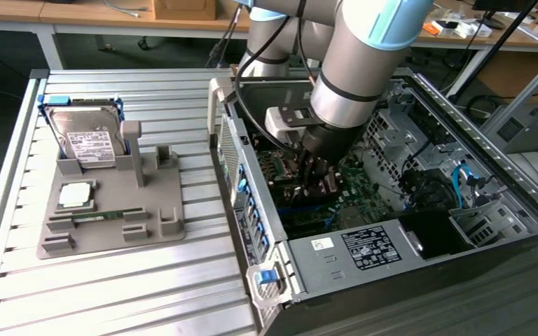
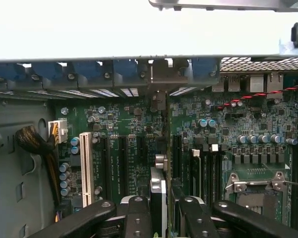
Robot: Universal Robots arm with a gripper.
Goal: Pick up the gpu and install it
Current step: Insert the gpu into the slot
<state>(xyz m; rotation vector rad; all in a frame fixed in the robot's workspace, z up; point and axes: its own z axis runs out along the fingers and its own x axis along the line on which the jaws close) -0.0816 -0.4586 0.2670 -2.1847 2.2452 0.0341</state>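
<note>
I had gripper clamped on gpu; card edge-on, long axis parallel to motherboard slots, directly above them.

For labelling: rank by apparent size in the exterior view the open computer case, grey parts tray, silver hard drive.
1. open metal computer case
2. flat grey parts tray
3. silver white-labelled hard drive
</note>
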